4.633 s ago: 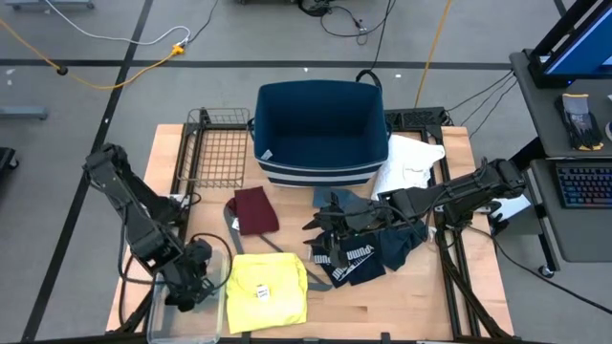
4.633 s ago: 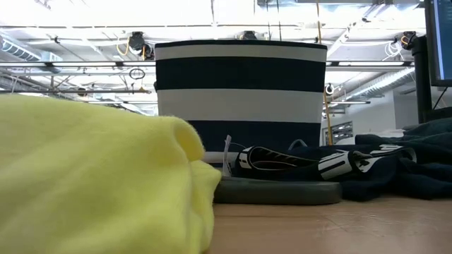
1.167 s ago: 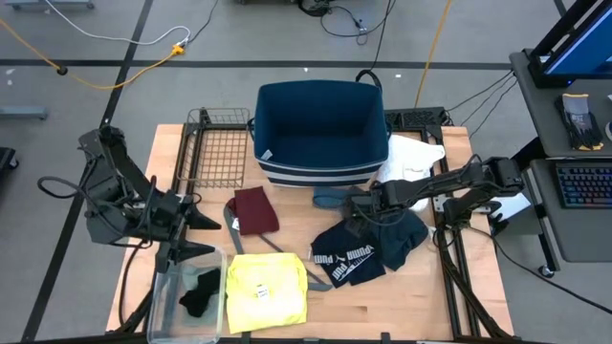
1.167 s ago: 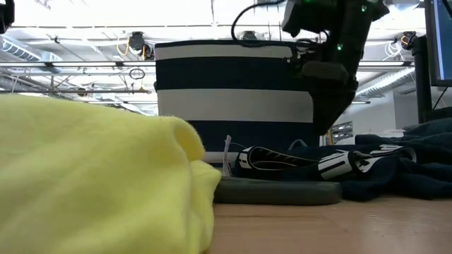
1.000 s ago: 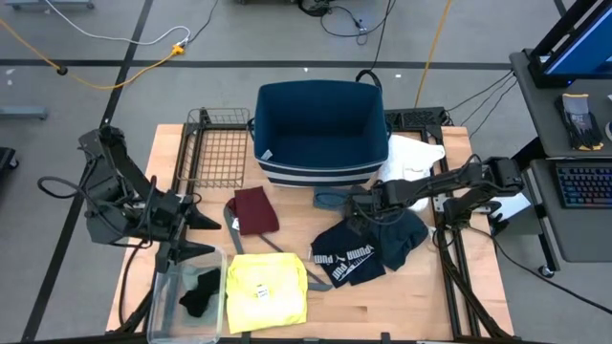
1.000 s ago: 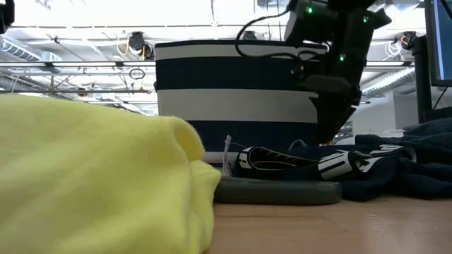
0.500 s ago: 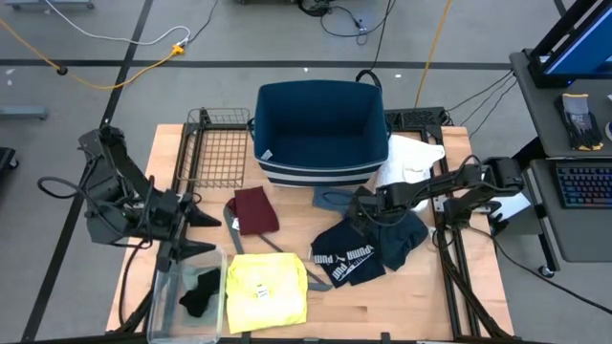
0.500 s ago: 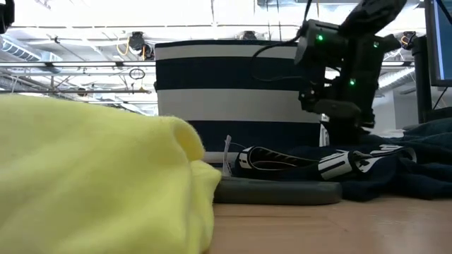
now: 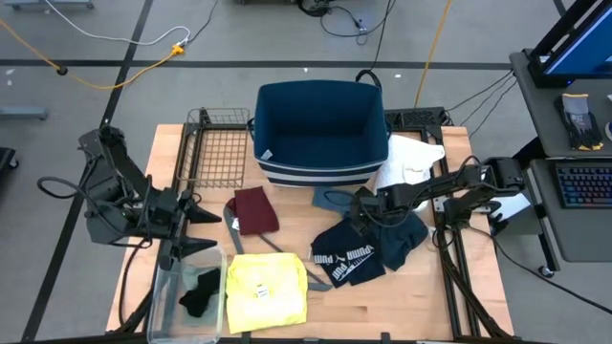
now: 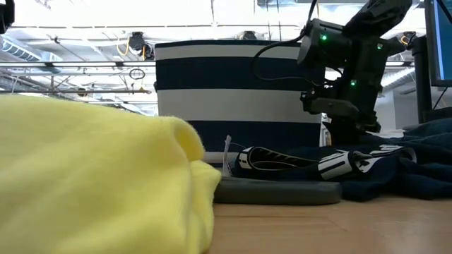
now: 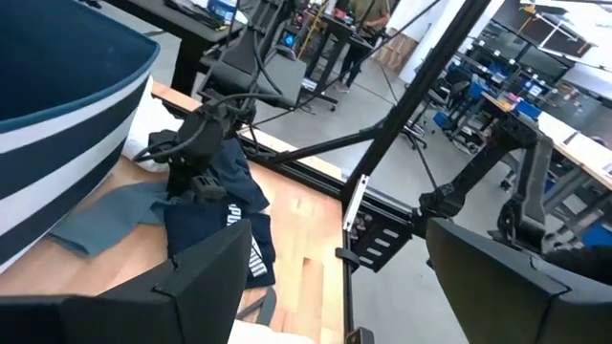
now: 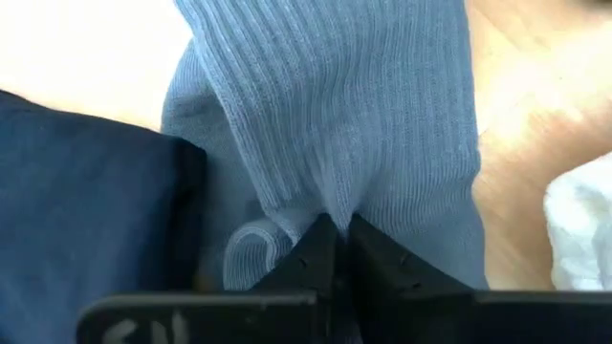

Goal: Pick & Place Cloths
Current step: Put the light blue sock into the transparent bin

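My right gripper (image 9: 357, 204) is down on a grey-blue ribbed piece (image 12: 325, 124) and shut on it. That piece (image 9: 331, 199) lies flat on the table in front of the striped basket (image 9: 319, 129). Navy white-lettered fabric (image 9: 361, 250) lies beside it, a white shirt (image 9: 406, 162) at the basket's right. A maroon piece (image 9: 255, 209) and a yellow T-shirt (image 9: 266, 290) lie nearer the left. A black piece (image 9: 199, 291) sits in the clear bin (image 9: 167, 306). My left gripper (image 9: 198, 231) hangs open above that bin. My right gripper pinches a small raised fold of the grey-blue piece (image 12: 323, 212) between its two fingertips (image 12: 361, 250). The fingers come from above, slanting in from the table's right. The ribbed cloth puckers toward the pinch, and the rest of it lies on the table.
A wire rack (image 9: 216, 148) stands at the back left beside the basket. A thin grey hanger (image 9: 232, 227) lies next to the maroon piece. Bare wood (image 9: 402, 296) shows at the near right.
My right gripper has come down beside the basket onto the grey-blue piece and taken hold of it. The cloth still lies on the table.
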